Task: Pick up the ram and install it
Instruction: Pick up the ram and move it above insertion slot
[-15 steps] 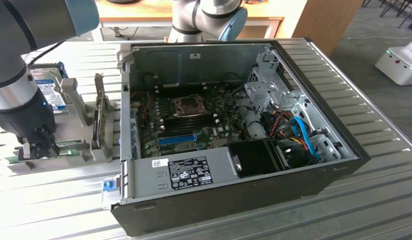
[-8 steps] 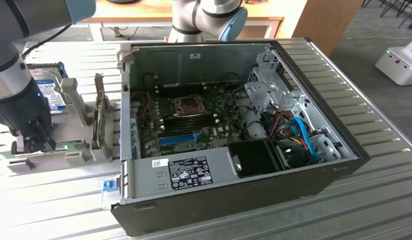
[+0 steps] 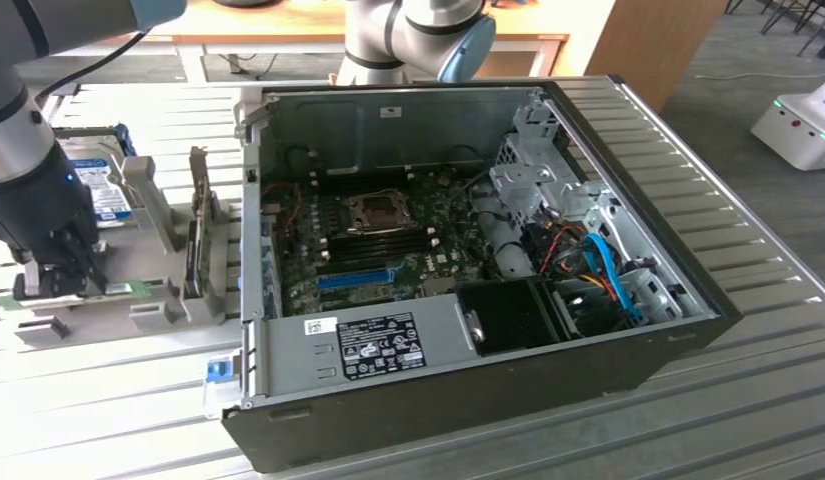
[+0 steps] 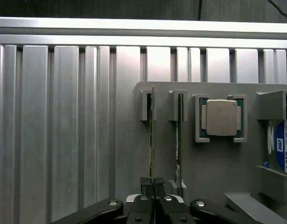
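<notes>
Gripper (image 4: pixel 153 183) first: from my station I see its black tips pressed together on the top edge of the ram (image 4: pixel 151 135), a thin pinch with no gap showing between them. The ram hangs on edge above the grey holder (image 4: pixel 213 177), its far end over an upright post, and its long axis runs straight out from the gripper, and the grip sits near the middle of the stick. I judge it to be already raised out of its slot.

Just beside it and parallel, a second stick (image 4: pixel 179 135) stands in the next slot, close enough that I would watch that side. Past that, the same holder carries a processor (image 4: pixel 221 116) lying flat in a square frame, and then a hard drive (image 4: pixel 282 149) with a blue label. On the ram's other side lies bare ribbed table (image 4: pixel 64 130).

In the exterior view the gripper (image 3: pixel 59 280) hangs low over the holder on the exterior view's left, and the open computer case (image 3: pixel 546 385) lies to the right of it. Inside the case is the motherboard (image 3: pixel 439 215) with its processor socket (image 3: pixel 376 210), a blue slot (image 3: pixel 352 279), and cables (image 3: pixel 606 265) bundled at the far side.
</notes>
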You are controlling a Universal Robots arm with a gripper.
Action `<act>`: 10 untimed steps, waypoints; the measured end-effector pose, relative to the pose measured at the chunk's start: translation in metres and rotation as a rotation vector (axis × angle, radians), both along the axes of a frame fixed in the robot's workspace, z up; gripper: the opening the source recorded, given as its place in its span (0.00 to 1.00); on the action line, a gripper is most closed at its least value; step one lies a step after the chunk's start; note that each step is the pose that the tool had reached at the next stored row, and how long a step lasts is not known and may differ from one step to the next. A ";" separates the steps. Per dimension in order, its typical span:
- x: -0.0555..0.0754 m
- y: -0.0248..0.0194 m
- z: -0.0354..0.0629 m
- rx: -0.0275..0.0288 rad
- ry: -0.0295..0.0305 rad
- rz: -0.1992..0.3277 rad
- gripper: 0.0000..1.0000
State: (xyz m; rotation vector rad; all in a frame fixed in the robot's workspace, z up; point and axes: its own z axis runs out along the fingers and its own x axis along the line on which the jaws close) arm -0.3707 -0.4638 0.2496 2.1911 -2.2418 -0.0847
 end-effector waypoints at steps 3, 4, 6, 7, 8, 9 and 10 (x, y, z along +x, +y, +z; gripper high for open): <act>0.000 0.0000 0.0040 0.0000 -0.0001 0.000 0.12; 0.000 0.0000 0.0055 0.0000 -0.0001 0.000 0.12; 0.000 0.0000 0.0086 0.0000 0.0000 0.000 0.12; 0.000 0.0000 0.0103 0.0001 -0.0001 0.000 0.12; 0.000 0.0000 0.0118 0.0000 0.0000 0.000 0.12; 0.000 0.0000 0.0133 0.0000 -0.0001 0.000 0.12; 0.000 0.0000 0.0147 0.0000 -0.0001 0.000 0.12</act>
